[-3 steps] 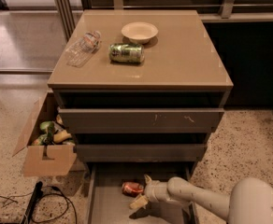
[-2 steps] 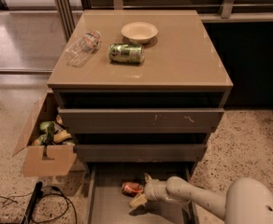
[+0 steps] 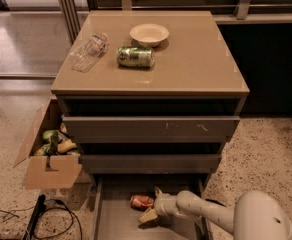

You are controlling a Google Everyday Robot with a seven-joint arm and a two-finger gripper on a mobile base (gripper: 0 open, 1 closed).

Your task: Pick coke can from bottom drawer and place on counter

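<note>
The claw [image 3: 152, 204] sits spread open beside the coke can [image 3: 141, 202] in the bottom drawer [image 3: 120, 225], gripping nothing; the lift and placing on the bench [image 3: 196, 59] remain.

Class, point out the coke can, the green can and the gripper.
coke can [image 3: 140, 202]: camera view, red side.
green can [image 3: 135, 56]: camera view, its side.
gripper [image 3: 153, 203]: camera view, between jaws, in bottom drawer [image 3: 117, 225].
</note>
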